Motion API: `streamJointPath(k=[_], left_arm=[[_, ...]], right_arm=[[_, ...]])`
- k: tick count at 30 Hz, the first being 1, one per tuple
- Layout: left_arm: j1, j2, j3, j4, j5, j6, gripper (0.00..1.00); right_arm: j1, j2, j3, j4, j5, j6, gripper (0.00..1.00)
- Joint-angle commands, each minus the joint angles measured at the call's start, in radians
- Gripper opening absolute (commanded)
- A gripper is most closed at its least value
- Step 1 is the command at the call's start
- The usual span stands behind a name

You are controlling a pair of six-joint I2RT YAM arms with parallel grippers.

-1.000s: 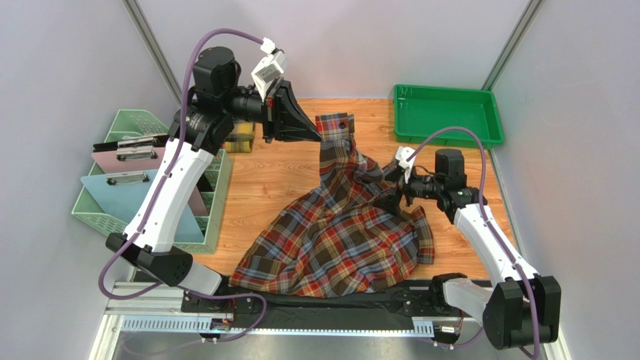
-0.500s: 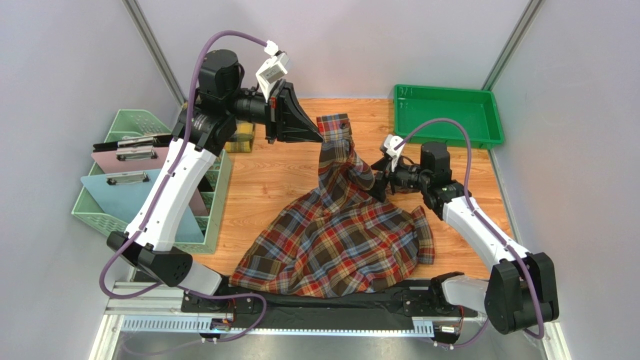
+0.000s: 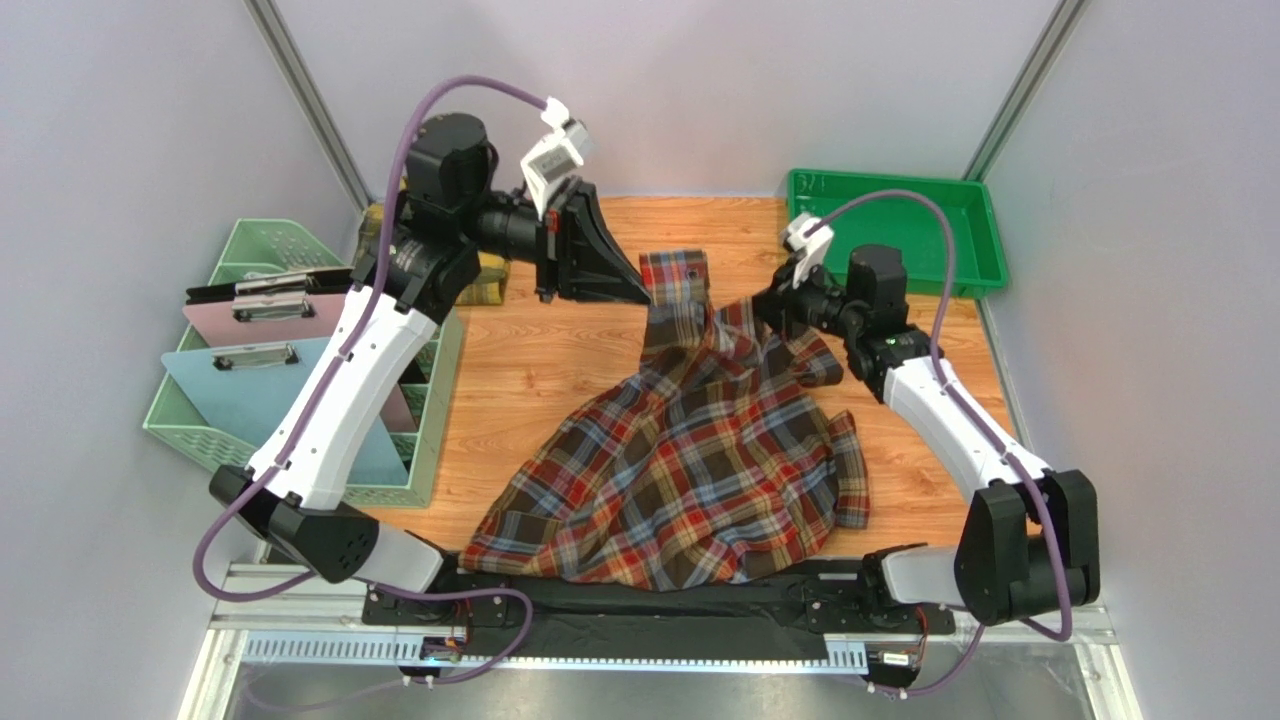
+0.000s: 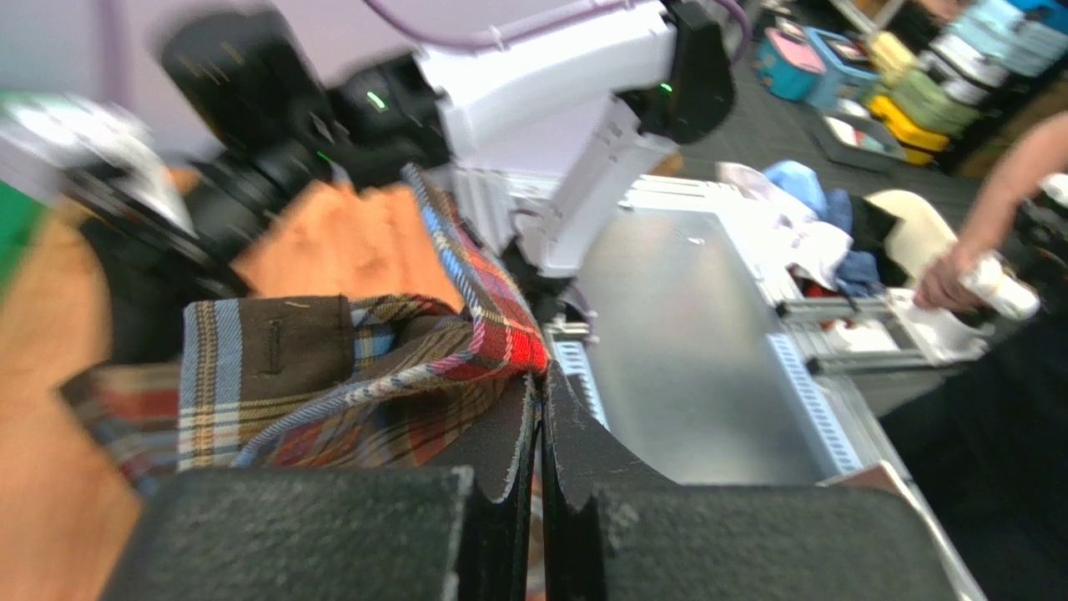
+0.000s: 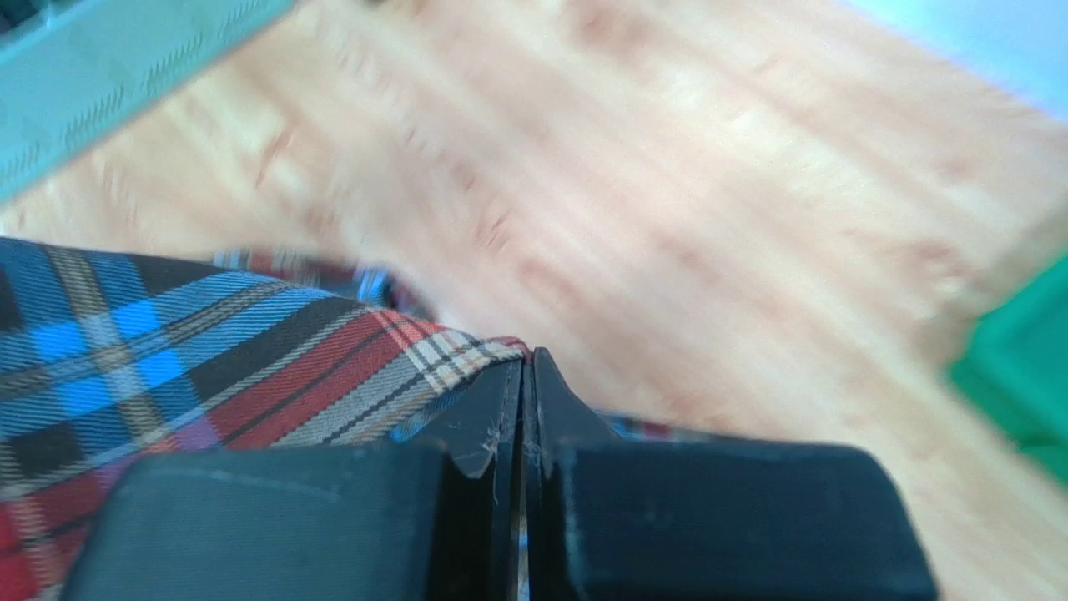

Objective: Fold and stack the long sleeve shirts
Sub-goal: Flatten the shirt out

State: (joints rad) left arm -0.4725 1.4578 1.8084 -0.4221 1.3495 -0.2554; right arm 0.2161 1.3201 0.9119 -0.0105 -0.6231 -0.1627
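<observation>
Top external: red plaid shirt (image 3: 676, 465) is partly lifted off the desk (image 3: 556, 353). The bulk is heaped mid-desk toward the near edge, and the upper part hangs from both arms.

Left gripper (image 3: 649, 296) is clamped on what looks like a cuff, raised over the far middle. Left wrist confirms fabric pinched between the pads.

Right gripper (image 3: 769, 311) is closed on a plaid edge just right of it. Right wrist shows the cloth nipped only at the very tips, so I judge that hold thin.

Step in hand, as I read it: spread the shirt flat before folding. To do it well I'd:
- pull the two grips apart evenly
- go easy on tension so the right edge doesn't slip out
- lift enough to clear the bunched folds
- lay it square on the desk, short of the green tray (image 3: 899, 225)
</observation>
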Motion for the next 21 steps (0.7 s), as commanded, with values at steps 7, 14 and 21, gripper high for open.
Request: streamJointPath(k=[7,14,21], left_arm=[[-0.377,0.114,0.019,-0.681,-0.395,0.814,0.27],[-0.031,0.056,-0.299,-0.549,-0.614,0.890,0.42],[0.115,0.217,-0.365,-0.458,-0.838,0.947,0.40]], right_arm=[[-0.299,-0.180,0.229,-0.115,-0.019,0.167,0.00],[-0.334,-0.416,0.144,-0.313,-0.121,-0.056,0.00],[-0.334,-0.567,0.041,-0.689,-0.101,-0.334,0.00]])
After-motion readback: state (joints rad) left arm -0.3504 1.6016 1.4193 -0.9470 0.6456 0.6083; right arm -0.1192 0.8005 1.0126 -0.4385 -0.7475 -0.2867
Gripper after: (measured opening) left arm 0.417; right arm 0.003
